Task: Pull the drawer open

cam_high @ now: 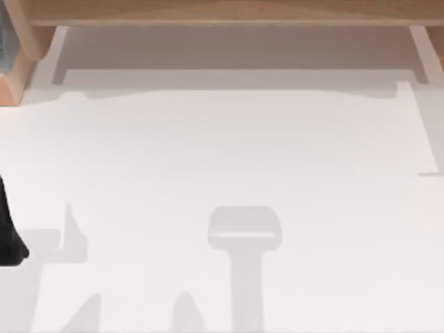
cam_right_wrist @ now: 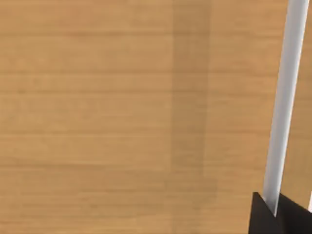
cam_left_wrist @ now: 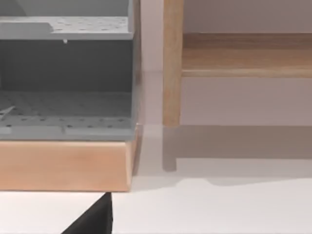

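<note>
Right up against your right wrist camera sits a wooden drawer front [cam_right_wrist: 122, 117], with a pale metal handle bar [cam_right_wrist: 285, 97] running between the dark fingertips of the right gripper [cam_right_wrist: 279, 214]; the fingers sit close on either side of it. Your left arm [cam_high: 8, 236] waits at the table's [cam_high: 222, 159] left edge, beside a gray shelf unit [cam_left_wrist: 66, 73]; its grip you cannot tell.
</note>
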Tool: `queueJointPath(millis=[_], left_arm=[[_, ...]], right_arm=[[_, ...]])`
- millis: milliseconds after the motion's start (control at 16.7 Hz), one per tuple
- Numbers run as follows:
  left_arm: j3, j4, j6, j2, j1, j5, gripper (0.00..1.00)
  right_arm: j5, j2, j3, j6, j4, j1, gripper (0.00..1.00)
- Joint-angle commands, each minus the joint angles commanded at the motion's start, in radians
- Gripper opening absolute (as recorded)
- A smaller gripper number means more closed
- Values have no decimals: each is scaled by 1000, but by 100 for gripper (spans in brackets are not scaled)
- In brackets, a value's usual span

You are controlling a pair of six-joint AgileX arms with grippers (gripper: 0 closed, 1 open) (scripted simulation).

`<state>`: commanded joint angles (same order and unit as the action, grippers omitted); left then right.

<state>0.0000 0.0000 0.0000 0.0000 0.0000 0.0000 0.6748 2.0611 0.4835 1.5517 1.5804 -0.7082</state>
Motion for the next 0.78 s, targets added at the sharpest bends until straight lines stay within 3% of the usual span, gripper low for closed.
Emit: queueJointPath(millis=[180, 780], left_arm=[[0, 0, 0, 0, 0, 0, 100], [0, 0, 0, 0, 0, 0, 100]], right_arm=[[0, 0, 0, 0, 0, 0, 0], [0, 0, 0, 0, 0, 0, 75]])
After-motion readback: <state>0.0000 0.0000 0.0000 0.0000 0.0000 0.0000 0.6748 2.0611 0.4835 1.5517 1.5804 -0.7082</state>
